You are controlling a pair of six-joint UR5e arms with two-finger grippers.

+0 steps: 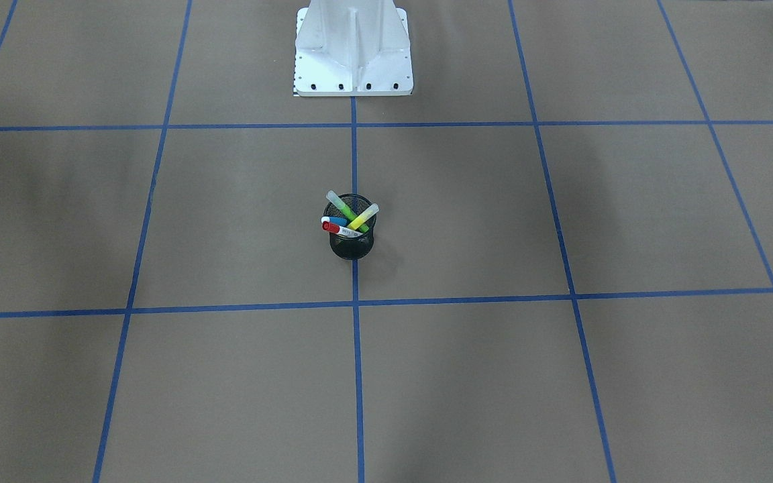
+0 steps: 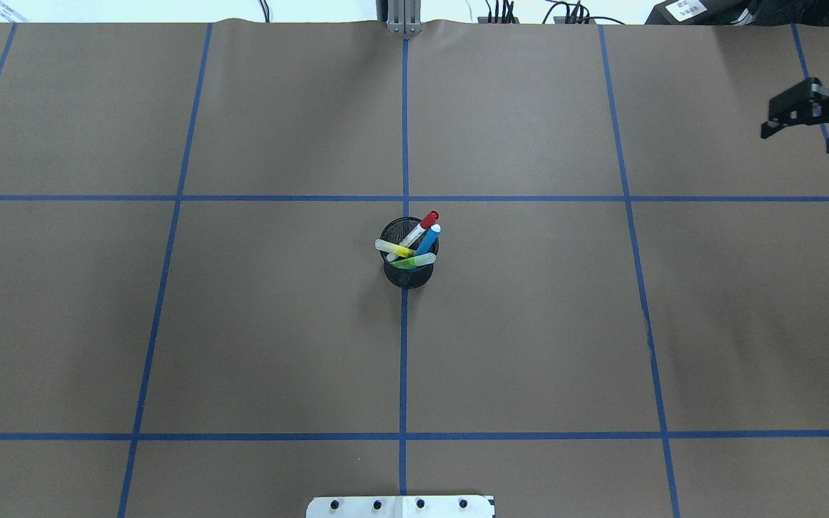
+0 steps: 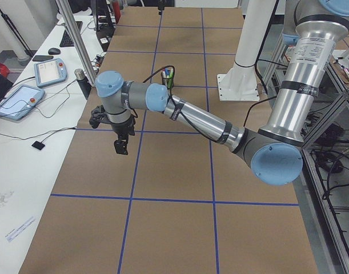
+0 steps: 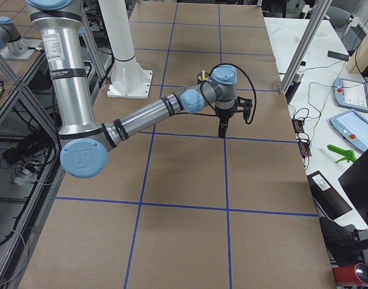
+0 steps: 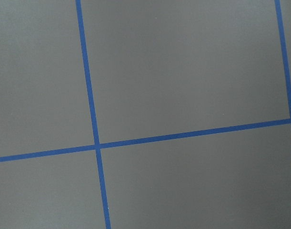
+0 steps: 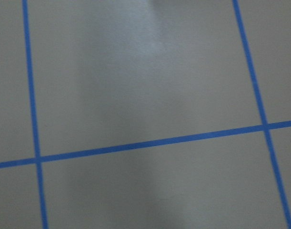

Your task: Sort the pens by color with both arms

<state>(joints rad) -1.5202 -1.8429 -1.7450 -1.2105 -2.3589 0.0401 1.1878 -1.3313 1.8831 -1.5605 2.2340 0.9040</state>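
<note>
The pens stand together in a black mesh cup (image 2: 407,277) at the table's centre, on the middle tape line. They are a red-capped white pen (image 2: 429,218), a blue pen (image 2: 427,241), a yellow highlighter (image 2: 394,250) and a green highlighter (image 2: 414,262). The front-facing view shows the same cup (image 1: 351,247). My right gripper (image 2: 803,138) hangs open and empty at the far right edge, well away from the cup. My left gripper (image 3: 111,134) shows only in the left side view, out over the table's left end; it is open.
Blue tape lines (image 2: 404,360) divide the brown table into squares. The white pedestal base (image 1: 353,60) stands at the robot's edge. Benches with tablets (image 3: 20,100) and an aluminium post (image 3: 77,57) lie beyond the table ends.
</note>
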